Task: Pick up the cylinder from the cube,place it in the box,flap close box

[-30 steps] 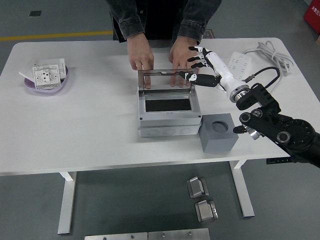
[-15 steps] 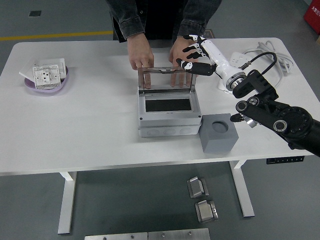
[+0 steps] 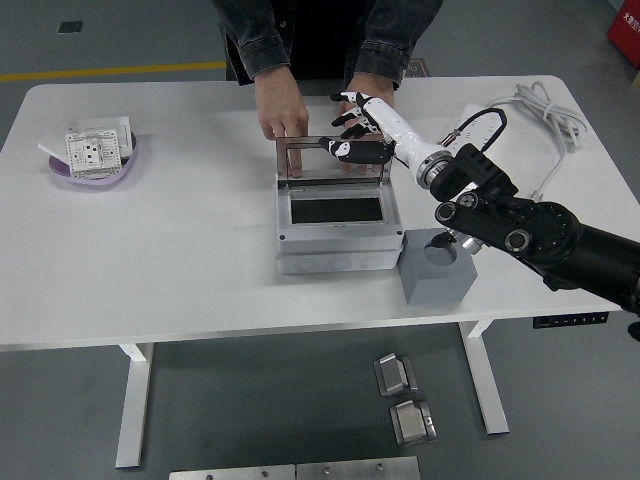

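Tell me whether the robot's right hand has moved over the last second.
Yes. The right hand moved left, from beyond the box's right edge to over its raised lid.

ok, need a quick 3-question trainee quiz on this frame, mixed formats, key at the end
1. True or false: the transparent lid of the grey box stands upright.
2. Which of these does the right robot hand reach over? A) the purple dish B) the lid's top edge C) the grey cube
3. Fill in: the person's two hands rest on the table behind the ____.

Key: 1 true. 2 B. 3 box.
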